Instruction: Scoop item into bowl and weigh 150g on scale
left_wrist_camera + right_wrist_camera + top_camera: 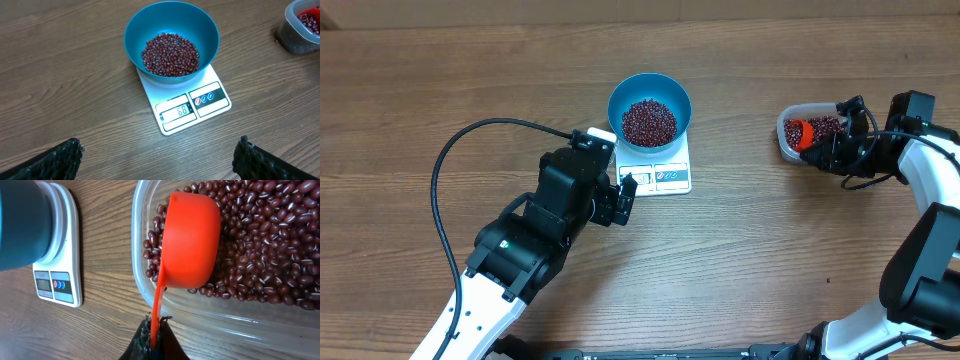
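Wooden table is carrying everything. R gripper is clamping the thin handle of the orange scoop. The scoop's cup is sitting just ahead of the fingers, resting among the beans inside the clear container. L gripper is hanging w/ fingers wide apart, gripping nothing. Straight ahead of it the white scale is showing 68 on its display, w/ the blue bowl sitting on top and holding a pile of beans.
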Tool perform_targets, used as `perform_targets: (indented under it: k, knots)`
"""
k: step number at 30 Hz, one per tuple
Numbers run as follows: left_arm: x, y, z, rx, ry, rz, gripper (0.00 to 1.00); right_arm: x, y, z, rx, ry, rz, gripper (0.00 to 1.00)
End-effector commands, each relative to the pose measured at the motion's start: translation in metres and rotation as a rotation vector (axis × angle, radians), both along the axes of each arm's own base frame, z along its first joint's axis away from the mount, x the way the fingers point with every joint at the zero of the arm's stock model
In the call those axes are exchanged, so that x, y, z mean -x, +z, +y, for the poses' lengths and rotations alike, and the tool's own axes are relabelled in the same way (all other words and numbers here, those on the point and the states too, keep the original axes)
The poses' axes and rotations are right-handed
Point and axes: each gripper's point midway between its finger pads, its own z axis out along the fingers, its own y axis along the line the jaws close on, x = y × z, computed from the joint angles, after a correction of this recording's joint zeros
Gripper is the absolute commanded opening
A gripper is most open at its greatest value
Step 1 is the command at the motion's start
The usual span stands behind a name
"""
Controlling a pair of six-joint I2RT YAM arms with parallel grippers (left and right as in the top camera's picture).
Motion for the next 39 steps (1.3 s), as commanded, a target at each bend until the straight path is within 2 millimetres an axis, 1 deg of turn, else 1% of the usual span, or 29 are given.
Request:
perform_targets:
  k: [1, 8, 14, 23, 33, 39]
  knots:
    - [-0.001, -0.002, 0.000, -0.009, 0.006, 0.001, 0.99, 0.001, 0.002, 0.006, -0.047, 0.007, -0.006, 0.04]
    - [-0.001, -0.002, 0.000, -0.009, 0.006, 0.001, 0.99, 0.000, 0.002, 0.004, -0.045, 0.003, -0.011, 0.04]
    - [-0.001, -0.002, 0.000, -0.009, 0.006, 0.001, 1.00, 0.001, 0.002, -0.005, -0.051, -0.023, -0.011, 0.04]
    - [-0.001, -0.002, 0.000, -0.009, 0.006, 0.001, 1.00, 0.000, 0.010, -0.018, -0.106, -0.067, -0.041, 0.04]
    - [-0.001, -0.002, 0.000, -0.009, 0.006, 0.001, 0.99, 0.001, 0.027, -0.035, -0.223, -0.125, -0.101, 0.04]
    - [-0.001, -0.002, 0.000, -0.009, 0.006, 0.001, 0.99, 0.002, 0.038, -0.035, -0.304, -0.134, -0.129, 0.04]
